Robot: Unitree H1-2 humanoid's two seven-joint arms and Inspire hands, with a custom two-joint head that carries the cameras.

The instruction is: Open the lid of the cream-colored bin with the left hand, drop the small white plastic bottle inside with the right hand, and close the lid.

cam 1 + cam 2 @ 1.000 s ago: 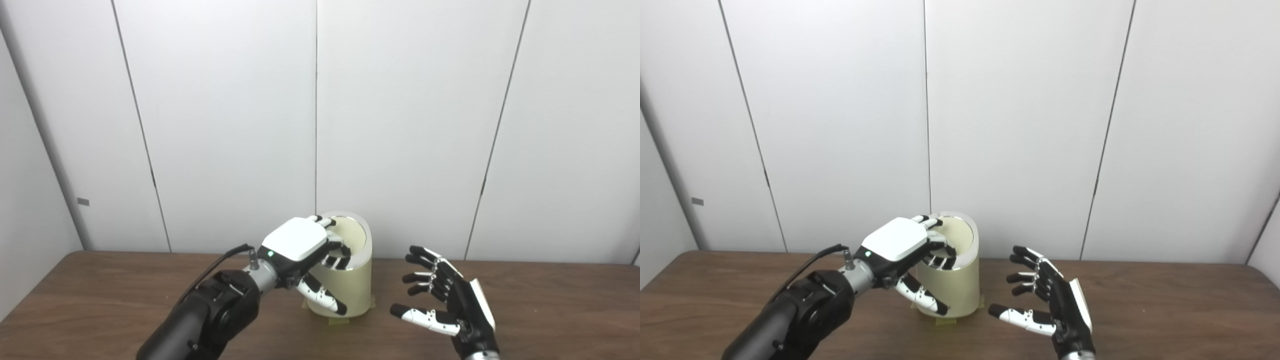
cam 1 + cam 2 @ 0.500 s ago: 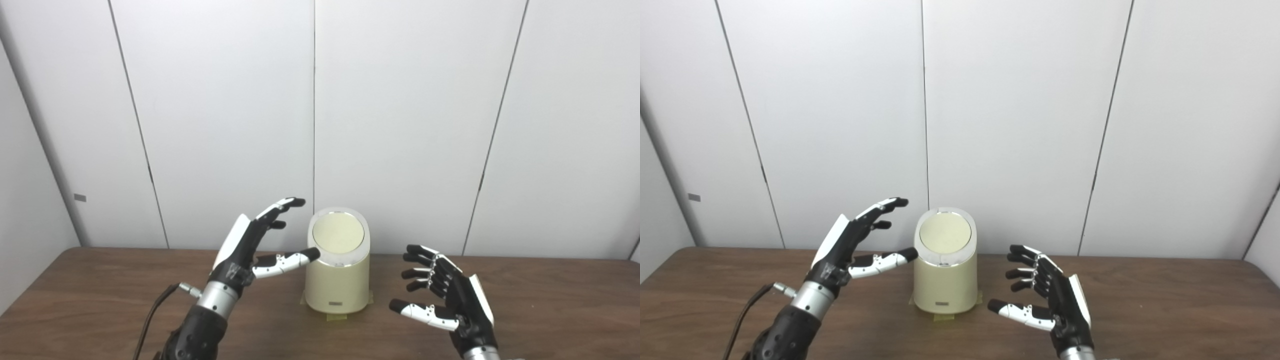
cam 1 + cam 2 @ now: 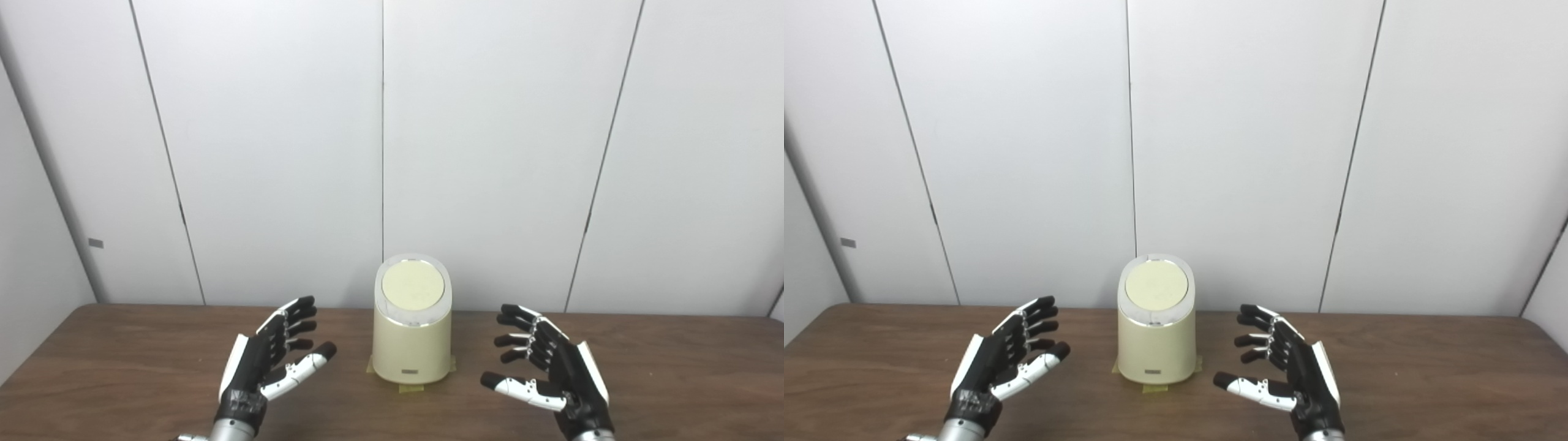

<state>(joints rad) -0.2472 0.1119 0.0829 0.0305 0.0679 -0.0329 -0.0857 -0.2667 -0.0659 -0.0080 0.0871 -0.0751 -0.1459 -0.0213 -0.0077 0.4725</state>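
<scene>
Cream-colored bin (image 3: 411, 343) sits mid-table (image 3: 122, 367) on bits of tape (image 3: 411, 387), lid (image 3: 413, 286) shut. My left hand (image 3: 264, 361) and right hand (image 3: 554, 370) sit either side of it, fingers spread, holding nothing. Can't see the bottle.

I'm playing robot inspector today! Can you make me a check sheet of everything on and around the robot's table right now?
Surface: brown wooden table, bare where it shows.
Job's things: cream bin stands upright at the middle back, lid shut. Yellowish tape shows under its base. No small white bottle seen anywhere.
Clutter: nothing seen.
Hands: left hand is open, holds nothing, and is left of the bin, apart from it. Right hand is open, holds nothing, and is right of the bin, apart from it.
Cables: nothing seen.
Surroundings: white panel wall behind the table, with a small grey tag at far left.
</scene>
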